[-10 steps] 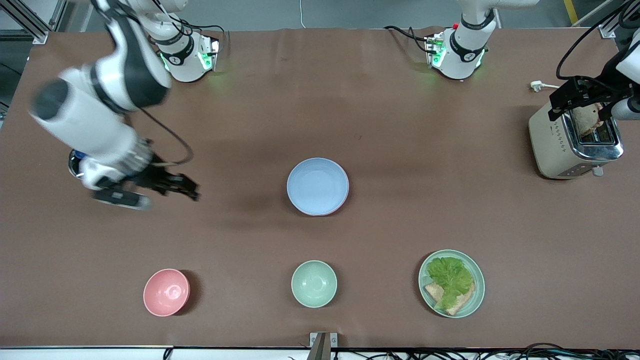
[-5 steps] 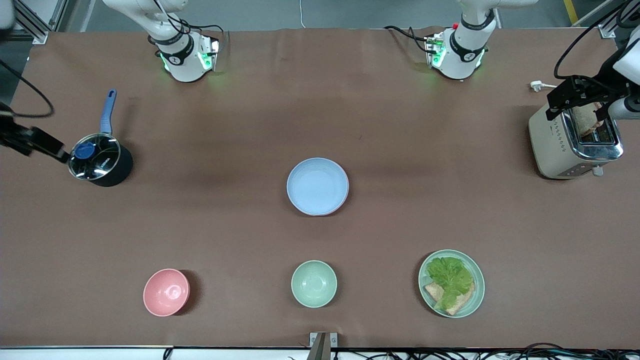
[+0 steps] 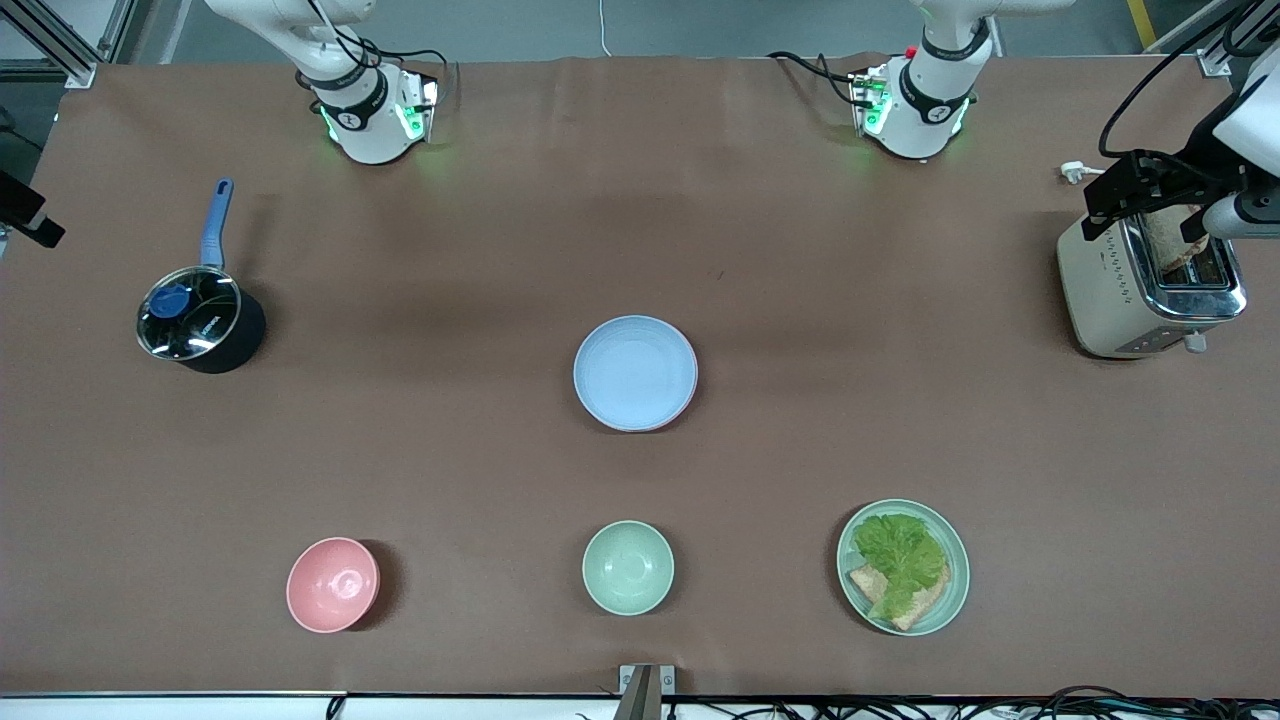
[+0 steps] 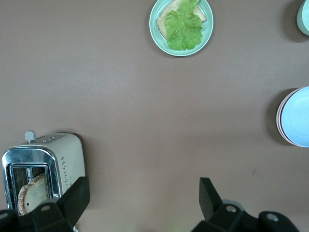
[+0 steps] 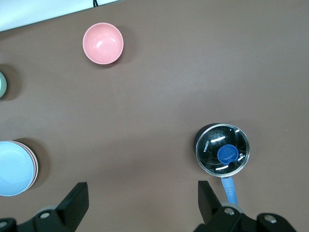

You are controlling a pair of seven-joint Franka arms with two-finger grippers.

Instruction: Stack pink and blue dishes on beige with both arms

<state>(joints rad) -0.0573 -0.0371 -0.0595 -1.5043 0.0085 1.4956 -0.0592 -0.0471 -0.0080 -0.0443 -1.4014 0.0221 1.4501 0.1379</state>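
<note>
The light blue plate (image 3: 635,372) lies at the table's middle, on top of a stack. It also shows as the blue plate (image 4: 297,116) in the left wrist view and the blue plate (image 5: 14,168) in the right wrist view. A thin pink rim (image 5: 35,164) of the pink plate peeks out beneath it. The beige plate is hidden. My left gripper (image 3: 1145,212) hangs open over the toaster; the left gripper (image 4: 143,193) is empty. My right gripper (image 3: 30,215) is at the table's edge at the right arm's end. That right gripper (image 5: 141,193) is open and empty.
A toaster (image 3: 1120,290) with bread stands at the left arm's end. A lidded saucepan (image 3: 195,325) with a blue handle sits at the right arm's end. Nearest the front camera are a pink bowl (image 3: 333,584), a mint bowl (image 3: 628,567) and a mint plate (image 3: 955,600) with lettuce and bread.
My right arm has swung away from over the saucepan to the table's edge, uncovering the pan. The left gripper has shifted slightly over the toaster. The plates have not moved.
</note>
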